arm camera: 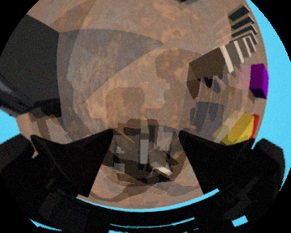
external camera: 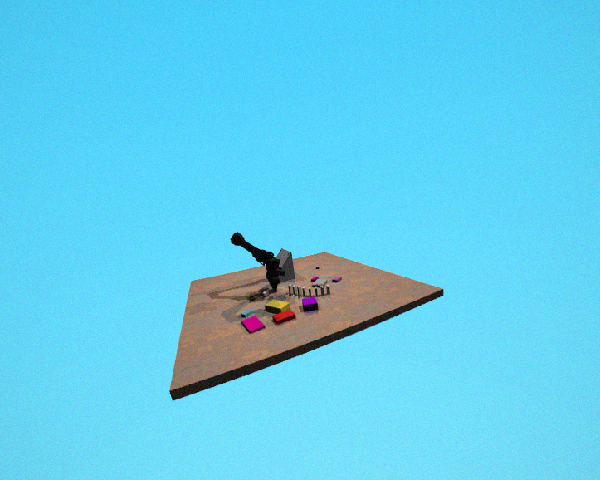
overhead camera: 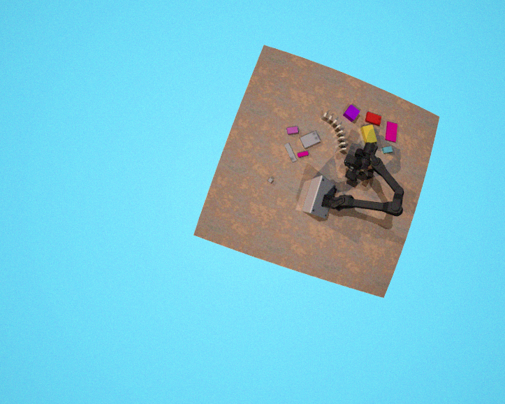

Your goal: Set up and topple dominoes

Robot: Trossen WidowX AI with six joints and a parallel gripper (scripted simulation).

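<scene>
claw: spread wide, nothing gripped; both dark fingers are seen low over the tabletop in the wrist view
arm: folded back from the grey base block; wrist is pointed down, just off the near end of the row
domino row: pale dominoes standing in a curved line, none tipped as far as can be seen from the top view; in the exterior view the row is seen side-on, just right of the claw
loose dominoes: pale flat pieces are seen lying on the tabletop between and just beyond the fingers in the wrist view; count cannot be told, too blurred
yellow block: just beside the wrist, far side, right of the row's near end
purple block: close by the row's far end, on its right
red block: between purple block and magenta slab
cyan piece: small, right of the arm's wrist
grey plate: left of the row, well apart from it; small pink piece, grey bar and magenta piece are grouped around it
small grey cube: alone, far left of the base block
</scene>
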